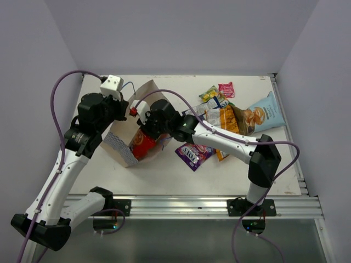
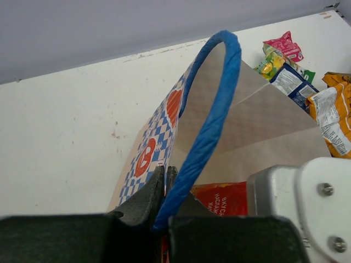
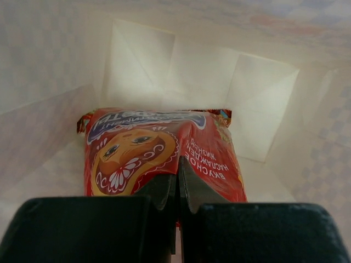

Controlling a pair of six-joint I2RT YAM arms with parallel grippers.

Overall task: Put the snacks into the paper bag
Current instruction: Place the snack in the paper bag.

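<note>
one red cookie bag (image 3: 159, 153) lies in the paper bag (image 1: 143, 94), clenched in the right pincer (image 3: 176, 181), pointing down. left pincer (image 2: 164, 183) pinches the blue handle (image 2: 211, 120).

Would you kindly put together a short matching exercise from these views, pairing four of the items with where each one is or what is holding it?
Items:
1. red cookie bag
2. blue cord handle
3. purple pack
4. light-blue bag

Places or states:
A. lying on the table just right of the paper bag
B. inside the paper bag, pinched by the right gripper
C. lying at the far right of the snack pile
D. clamped in the left gripper

Pairs: 1-B, 2-D, 3-A, 4-C
</note>
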